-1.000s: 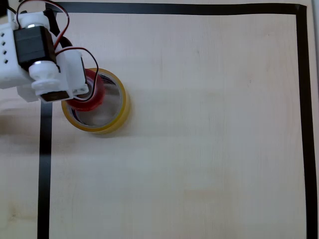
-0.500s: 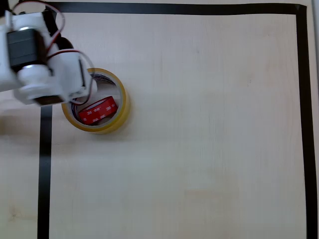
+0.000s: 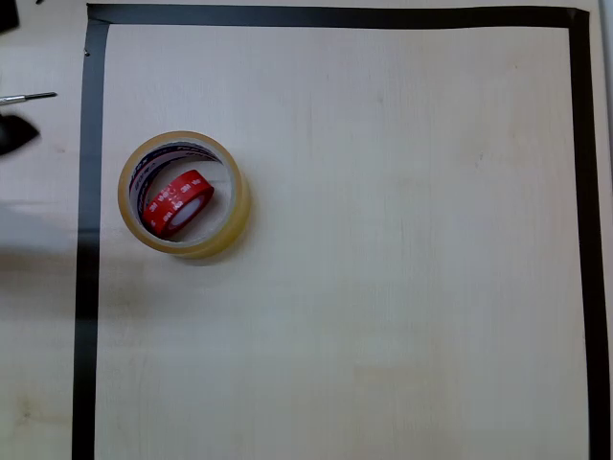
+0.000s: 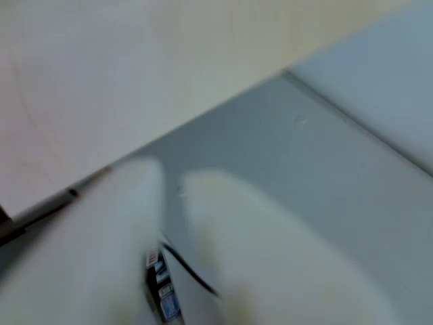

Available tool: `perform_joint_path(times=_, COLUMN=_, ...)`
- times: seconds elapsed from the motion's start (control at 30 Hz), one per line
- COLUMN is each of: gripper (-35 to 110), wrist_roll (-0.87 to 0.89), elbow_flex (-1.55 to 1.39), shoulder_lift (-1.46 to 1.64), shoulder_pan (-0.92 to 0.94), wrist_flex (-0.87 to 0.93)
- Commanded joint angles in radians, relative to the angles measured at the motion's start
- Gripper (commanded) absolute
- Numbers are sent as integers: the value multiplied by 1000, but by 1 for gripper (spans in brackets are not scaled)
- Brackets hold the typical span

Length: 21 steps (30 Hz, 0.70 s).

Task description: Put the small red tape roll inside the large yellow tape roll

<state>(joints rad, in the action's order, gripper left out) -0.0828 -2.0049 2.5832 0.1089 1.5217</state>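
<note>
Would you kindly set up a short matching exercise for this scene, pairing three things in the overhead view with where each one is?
Things:
1. small red tape roll
2. large yellow tape roll
3. black tape border

Places:
A. runs along the top, left and right edges of the wooden table
B. lies tilted inside the hole of a larger ring
C. sits flat on the table near the left strip of the border, ringing a smaller roll

Pairs: 1-B, 2-C, 3-A
</note>
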Motion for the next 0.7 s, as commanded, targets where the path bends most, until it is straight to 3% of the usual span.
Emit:
perform_joint_path(times=0.0, gripper=0, wrist_roll=-29, elbow_flex=-396, shoulder_lift=253, shoulder_pan=25, wrist_flex=-227)
perform_joint_path(times=0.2, gripper=0, wrist_roll=-21, elbow_flex=-853, shoulder_lift=563, shoulder_pan=-44, wrist_flex=-445)
perform_joint_path(times=0.27, gripper=0, wrist_roll=-21, elbow_flex=-965, shoulder_lift=752, shoulder_pan=-38, wrist_flex=-403)
perform_joint_path(times=0.67, gripper=0, wrist_roll=8, elbow_flex=-1000, shoulder_lift=750, shoulder_pan=-46, wrist_flex=-270)
